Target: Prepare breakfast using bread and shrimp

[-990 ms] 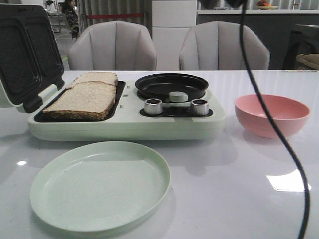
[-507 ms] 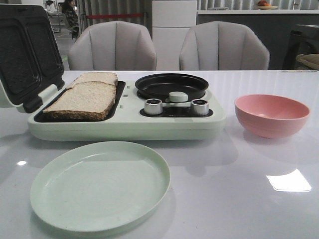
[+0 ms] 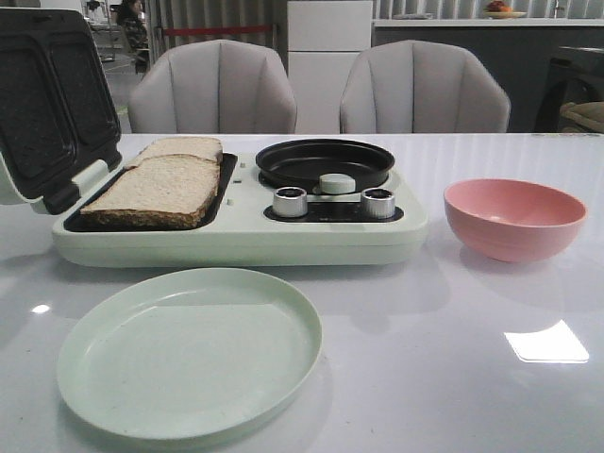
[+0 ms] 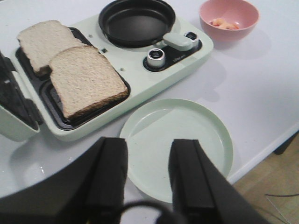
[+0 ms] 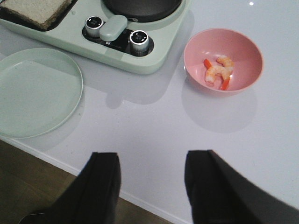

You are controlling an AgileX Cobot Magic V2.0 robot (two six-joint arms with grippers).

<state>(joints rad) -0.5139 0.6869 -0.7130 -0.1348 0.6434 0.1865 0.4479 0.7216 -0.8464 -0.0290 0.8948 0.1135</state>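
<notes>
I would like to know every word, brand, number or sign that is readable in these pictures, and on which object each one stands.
No text can be read in any view.
Breakfast maker: a faint mark beside the knob on the dark panel, too small and blurred to read.
Knobs in the right wrist view: no legible marking.
Bread, plate, pink bowl, shrimp: no print visible.

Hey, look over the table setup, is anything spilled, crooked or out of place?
Nothing stands out. The two bread slices lie overlapping in the open sandwich maker, the shrimp sit inside the pink bowl, and the green plate and frying pan are empty.
</notes>
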